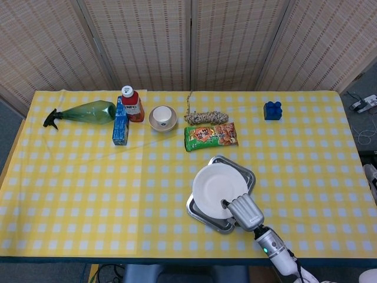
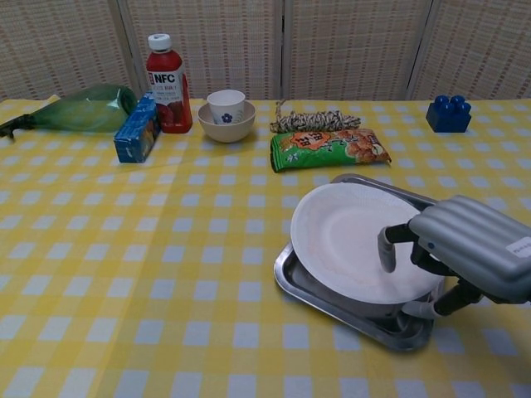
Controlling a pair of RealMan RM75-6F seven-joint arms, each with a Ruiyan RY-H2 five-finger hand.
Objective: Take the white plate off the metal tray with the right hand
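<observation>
- Nearest to us, our right hand (image 2: 465,257) comes in from the near right edge of the bench (image 2: 124,274). It is clamped on the near right rim of the white plate (image 2: 353,236): the thumb lies on top of the plate and the other fingers curl under the rim.
- The white plate sits over the metal tray (image 2: 332,303). It looks a little tilted, with the gripped side higher, and we judge it is not yet free of the tray.
- What could go wrong: the hold is only on one edge, so the plate can pivot and slip out if we lift fast. The plate may also drag the light tray with it, because the fingers under the rim are close to the tray wall.
- If the plate falls, it may slide toward the green snack bag (image 2: 328,149), which lies just behind the tray.
- Farther back stand the rope bundle (image 2: 315,121), the cup in a bowl (image 2: 226,112), the red bottle (image 2: 163,75) and the blue block (image 2: 449,114), all well apart from the tray.
- Our left hand is not visible in either view.
</observation>
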